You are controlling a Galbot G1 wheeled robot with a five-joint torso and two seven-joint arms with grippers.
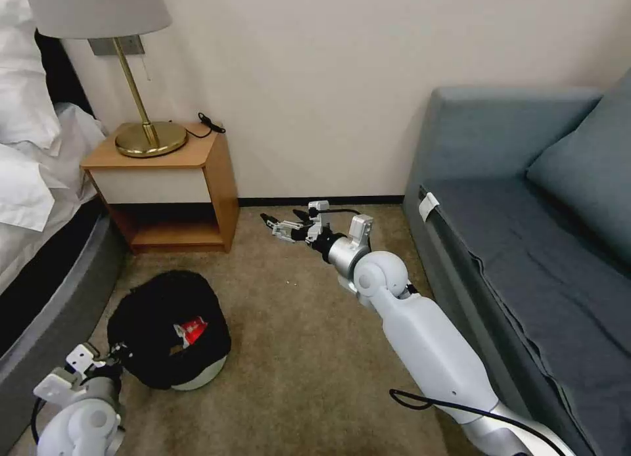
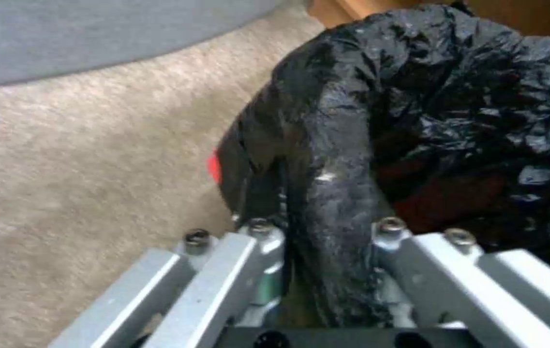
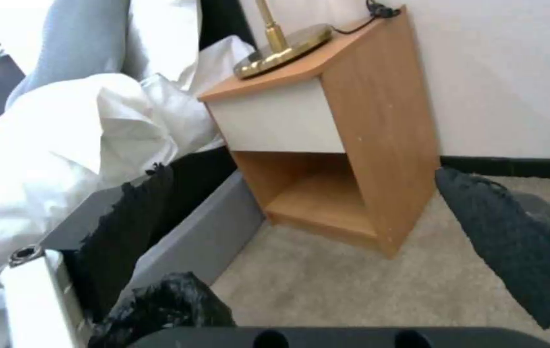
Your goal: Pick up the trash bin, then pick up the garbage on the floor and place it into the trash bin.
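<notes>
The trash bin (image 1: 205, 376), white with a crinkled black bag (image 2: 455, 96), sits low at the left over the carpet floor (image 1: 296, 351) and tilts toward me. My left gripper (image 1: 119, 356) is shut on its bagged rim, and the fingers (image 2: 249, 251) clamp a fold of the bag. A piece of garbage, a red snack packet (image 1: 192, 331), lies inside the bin beside a small brown scrap (image 1: 176, 349). My right gripper (image 1: 276, 227) hovers open and empty over the carpet near the wall. Its black pads (image 3: 507, 237) stand wide apart.
A wooden bedside table (image 1: 197, 180) with a brass lamp (image 1: 150, 139) stands at the wall. The bed (image 1: 33, 200) runs along the left, its grey base (image 1: 59, 298) close to the bin. A blue-grey sofa (image 1: 526, 232) fills the right. Open carpet lies between them.
</notes>
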